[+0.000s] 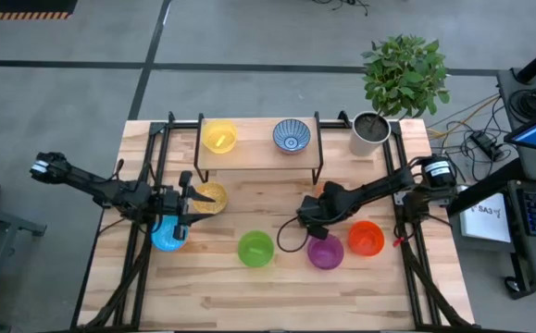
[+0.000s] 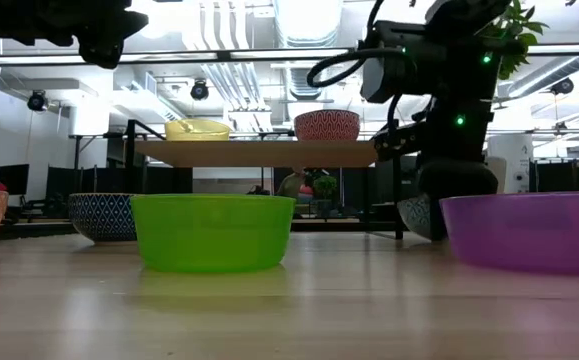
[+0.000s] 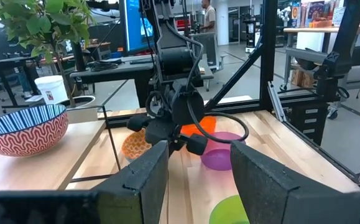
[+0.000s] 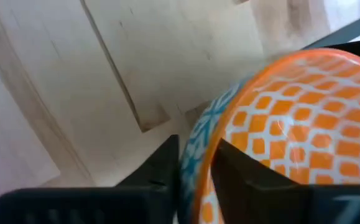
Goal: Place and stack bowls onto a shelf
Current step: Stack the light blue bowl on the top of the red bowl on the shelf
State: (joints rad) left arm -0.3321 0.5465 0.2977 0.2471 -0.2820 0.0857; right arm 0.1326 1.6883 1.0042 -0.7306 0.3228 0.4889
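Observation:
The shelf (image 1: 254, 157) stands at the table's far side. A yellow bowl (image 1: 219, 136) and a blue-and-white bowl (image 1: 291, 136) rest on its board. My right gripper (image 1: 316, 205) is near the table's middle, in front of the shelf, shut on the orange patterned bowl (image 4: 291, 118). My left gripper (image 1: 189, 197) hovers open, above the table, over the gold-speckled bowl (image 1: 212, 196) and beside the light blue bowl (image 1: 167, 238). Green (image 1: 255, 248), purple (image 1: 325, 252) and orange-red (image 1: 366, 238) bowls sit on the tabletop near the near edge. My right gripper pinches the orange patterned bowl's rim (image 4: 209, 146), one finger (image 4: 161, 168) on the blue-patterned outer wall and the other inside on the orange checks. The bowl sits tilted in the hold. Whether its base (image 2: 419, 218) is clear of the table, I cannot tell.
A grey plant pot (image 1: 371, 132) with a leafy plant stands at the table's far right corner beside the shelf. Black frame rails (image 1: 152, 166) run along both table sides. A cable (image 1: 291, 236) loops off my right arm near the purple bowl.

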